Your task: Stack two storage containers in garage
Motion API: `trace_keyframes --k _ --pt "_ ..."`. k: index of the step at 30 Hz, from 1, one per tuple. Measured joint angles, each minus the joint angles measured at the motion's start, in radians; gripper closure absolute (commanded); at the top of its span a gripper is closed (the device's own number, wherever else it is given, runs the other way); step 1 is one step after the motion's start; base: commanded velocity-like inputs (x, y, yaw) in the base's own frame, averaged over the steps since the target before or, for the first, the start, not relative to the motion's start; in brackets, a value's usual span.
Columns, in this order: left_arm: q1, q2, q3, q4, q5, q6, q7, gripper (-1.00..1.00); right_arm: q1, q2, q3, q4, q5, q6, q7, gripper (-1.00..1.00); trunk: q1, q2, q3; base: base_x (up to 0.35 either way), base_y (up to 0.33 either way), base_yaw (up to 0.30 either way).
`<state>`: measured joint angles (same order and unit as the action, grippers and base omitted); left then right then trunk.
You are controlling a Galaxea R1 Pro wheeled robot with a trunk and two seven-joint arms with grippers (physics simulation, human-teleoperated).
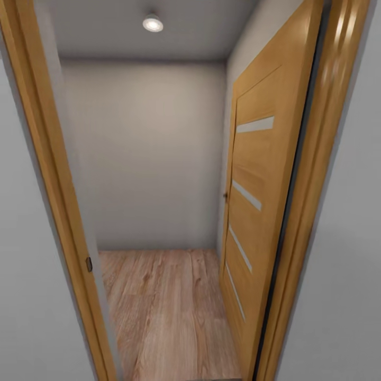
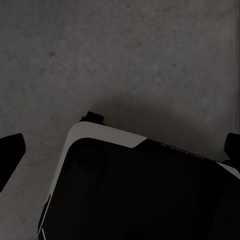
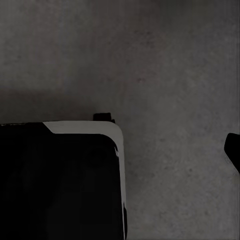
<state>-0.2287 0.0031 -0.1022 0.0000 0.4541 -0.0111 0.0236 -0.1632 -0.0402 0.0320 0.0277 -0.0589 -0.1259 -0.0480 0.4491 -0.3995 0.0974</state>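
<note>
- Honey-coloured wood frames the doorway [image 1: 63,211] that the head camera looks through; the jambs run up at 9 and 3 o'clock, so the robot stands right at the threshold.
- Beyond it lies a small room with pale grey walls [image 1: 148,153], a round ceiling lamp [image 1: 153,23] at 12 o'clock, and light plank flooring [image 1: 164,312] at 6 o'clock.
- The door [image 1: 254,211] is swung inward, flat against the wall at 3 o'clock, which leaves the passage free for the base.
- Both wrist cameras look straight down on the floor [image 2: 125,55], rough speckled grey concrete, and on the robot's own black base [image 2: 140,195] with its pale rim. I judge the arms hang low at the sides, tucked for driving.
- Left gripper [image 2: 120,155]: dark fingertips peek in at opposite edges of its view, far apart, with nothing but base and concrete between them. The jaws stand wide and hold nothing.
- Right gripper: one dark fingertip [image 3: 233,150] shows at the edge of its view; the other is out of frame, so I cannot tell how wide the jaws stand. Nothing is seen in its grasp.
- Concrete underfoot suggests the robot is on the garage side, facing the plank-floored room. With no bin carried, this looks like a transit leg to fetch one.
</note>
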Motion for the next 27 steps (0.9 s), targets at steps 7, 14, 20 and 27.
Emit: trace_keyframes --k 7,14,20,27 --pt "-0.001 0.001 0.000 0.000 0.000 0.000 0.000 -1.00 0.000 0.000 0.001 0.000 0.002 0.002 0.001 -1.00 0.000 0.000 0.000 0.316 -0.100 0.001" --pt "0.000 0.001 0.000 0.000 0.000 0.000 0.000 -1.00 0.000 0.000 0.002 0.000 0.005 -0.002 0.002 -1.00 0.000 0.000 0.000 0.316 -0.100 0.000" --pt "0.000 0.001 0.000 0.000 0.000 0.000 0.000 -1.00 0.000 0.004 0.003 0.000 0.010 0.000 0.003 -1.00 0.000 0.000 0.000 0.316 -0.100 0.114" --pt "0.000 0.001 0.000 0.000 0.000 0.000 0.000 -1.00 0.000 0.001 0.005 0.000 0.009 0.001 0.002 -1.00 0.000 0.000 0.000 0.316 -0.100 0.239"
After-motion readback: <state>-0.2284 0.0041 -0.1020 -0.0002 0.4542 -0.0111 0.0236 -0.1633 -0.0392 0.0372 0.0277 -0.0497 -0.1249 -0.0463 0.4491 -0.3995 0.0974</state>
